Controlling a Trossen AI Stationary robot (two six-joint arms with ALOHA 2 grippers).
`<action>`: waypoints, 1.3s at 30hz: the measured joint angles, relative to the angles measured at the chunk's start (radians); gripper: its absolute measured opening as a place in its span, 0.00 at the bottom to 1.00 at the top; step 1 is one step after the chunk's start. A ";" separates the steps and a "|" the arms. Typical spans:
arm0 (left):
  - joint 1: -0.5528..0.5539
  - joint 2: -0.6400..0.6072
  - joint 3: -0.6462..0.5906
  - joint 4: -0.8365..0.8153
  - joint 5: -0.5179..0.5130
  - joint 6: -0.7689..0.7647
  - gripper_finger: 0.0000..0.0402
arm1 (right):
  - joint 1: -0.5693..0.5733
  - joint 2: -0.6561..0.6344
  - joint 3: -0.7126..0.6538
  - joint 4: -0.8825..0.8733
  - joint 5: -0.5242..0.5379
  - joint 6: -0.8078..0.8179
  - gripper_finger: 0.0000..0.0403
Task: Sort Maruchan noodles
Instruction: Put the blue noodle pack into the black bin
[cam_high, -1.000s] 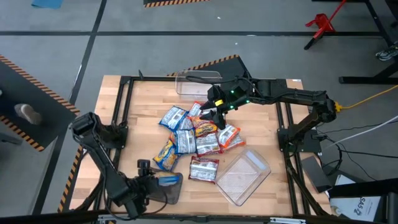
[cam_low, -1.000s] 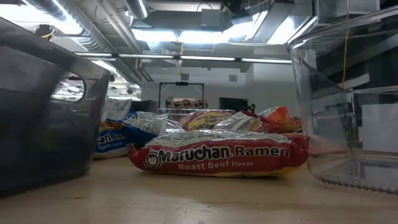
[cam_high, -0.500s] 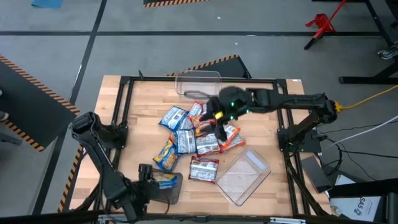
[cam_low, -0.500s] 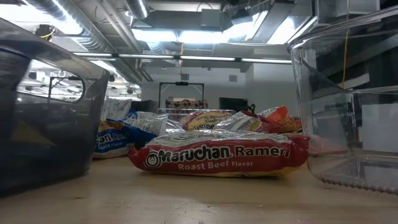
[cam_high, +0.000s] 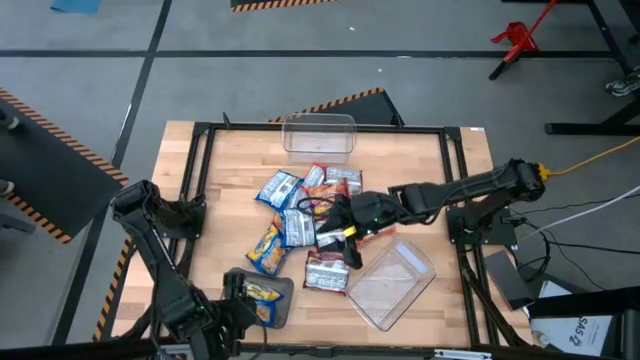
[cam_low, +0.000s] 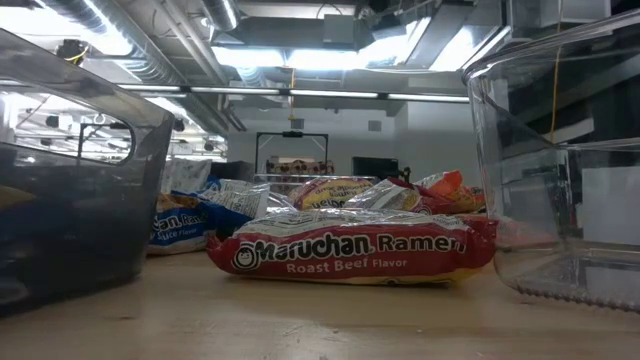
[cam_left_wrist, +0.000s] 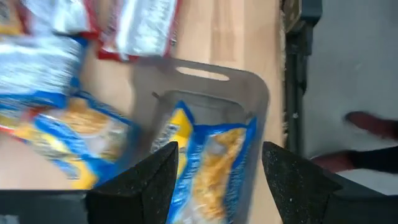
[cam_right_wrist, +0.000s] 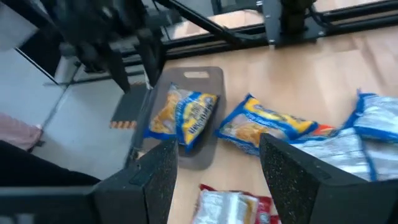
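Both claws are standing wide apart, holding nothing.
Right claw (cam_high: 345, 232) is hovering over the noodle packets (cam_high: 300, 215); left claw (cam_left_wrist: 214, 180) is hanging above the grey tray (cam_high: 272, 310), where one blue-yellow packet (cam_right_wrist: 180, 115) is lying.

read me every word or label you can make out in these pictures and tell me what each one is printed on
"Maruchan Ramen" on the red-and-white packet lying nearest in the low view.
"Roast Beef Flavor" on the same packet, under the brand.
Part of a word ending "ruchan" and a line ending "Flavor" on the blue packet behind it, the start cut off.
"SVS" on the white box beside the table.
Print on the other packets is too small or blurred to read.
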 joint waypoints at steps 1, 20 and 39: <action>0.000 0.000 -0.025 0.033 0.011 -0.007 0.56 | 0.007 0.000 -0.015 0.015 0.001 0.009 0.52; 0.079 0.000 -0.296 0.256 0.221 0.098 0.56 | 0.035 0.000 -0.077 0.043 0.024 0.059 0.52; 0.175 0.001 -0.270 0.228 0.280 0.109 0.56 | 0.035 0.000 -0.077 0.040 0.026 0.057 0.52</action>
